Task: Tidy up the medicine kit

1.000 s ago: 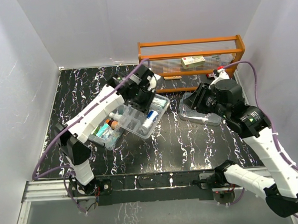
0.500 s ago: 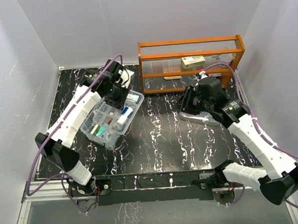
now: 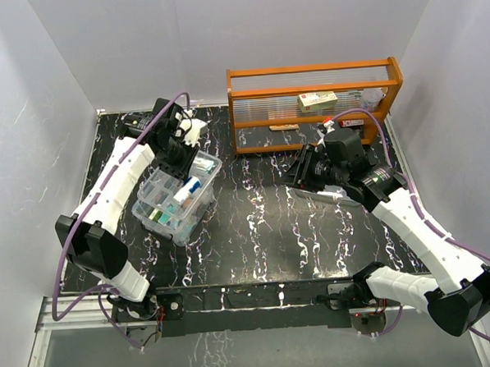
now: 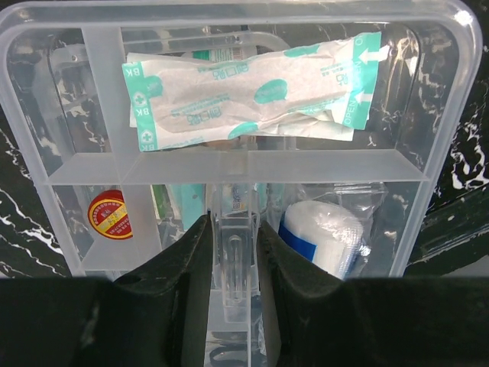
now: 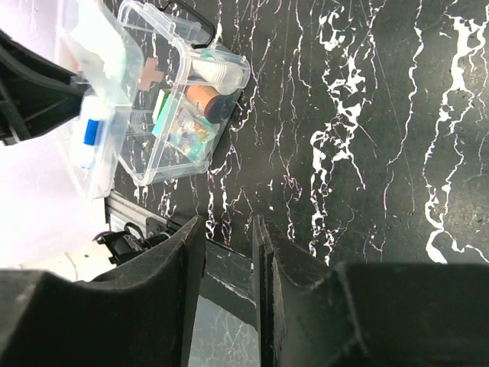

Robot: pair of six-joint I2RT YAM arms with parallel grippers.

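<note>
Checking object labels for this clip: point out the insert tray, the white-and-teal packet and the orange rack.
insert tray (image 4: pixel 336 166), left wrist view, on its cross divider.
white-and-teal packet (image 4: pixel 244 95), left wrist view, on the wrapper's middle.
orange rack (image 3: pixel 313 68), top external view, on its top rail.

Under me the table (image 3: pixel 255 228) is black marble veined with white. An orange wooden rack (image 3: pixel 313 67) stands at its far edge, with plain white walls (image 3: pixel 139 41) behind and beside the rack, evenly lit.
</note>
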